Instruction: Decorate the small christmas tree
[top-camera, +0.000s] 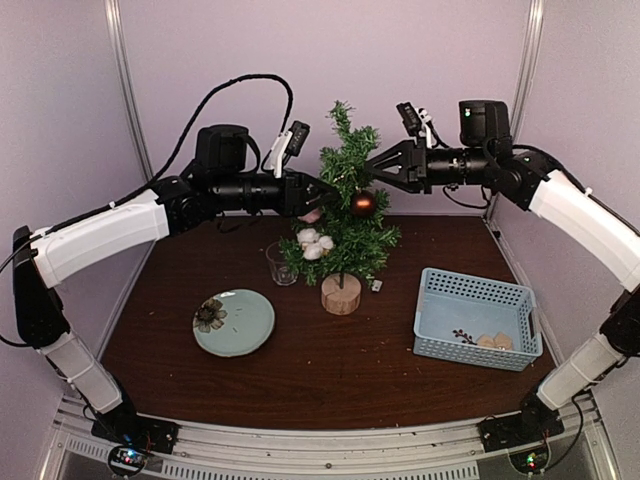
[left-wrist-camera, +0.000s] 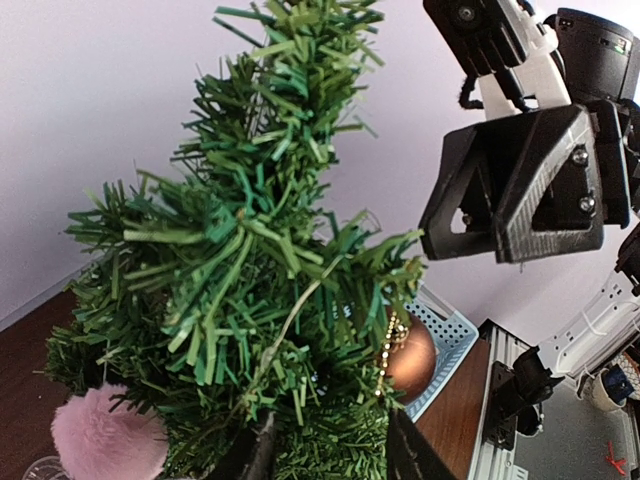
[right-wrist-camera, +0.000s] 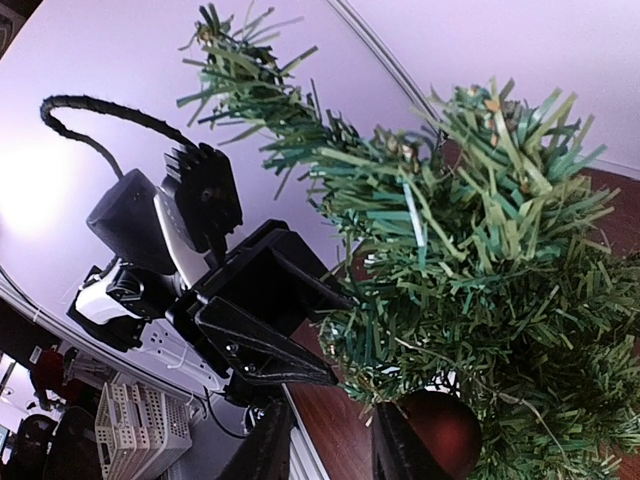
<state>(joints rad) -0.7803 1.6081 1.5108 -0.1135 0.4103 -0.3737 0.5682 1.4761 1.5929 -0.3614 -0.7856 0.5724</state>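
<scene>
1. Midway across the dark table (top-camera: 200, 270), the small christmas tree (top-camera: 352, 228) stands upright on its wood stump.
2. Left of the tree, the left gripper (top-camera: 320, 195) reaches into the upper branches, and its fingers (left-wrist-camera: 255, 452) are part open, with foliage between them.
3. Right of the tree, near its top, the right gripper (top-camera: 374, 170) keeps its fingers (right-wrist-camera: 272, 440) slightly apart, with nothing visible between them.
4. On the tree hang a bronze ball (top-camera: 362, 204), a pink pompom (top-camera: 311, 215) and white tufts (top-camera: 314, 243).
5. A glass (top-camera: 281, 264) stands just left of the tree's base, and a blue basket (top-camera: 478, 318) sits to the tree's right.
</scene>
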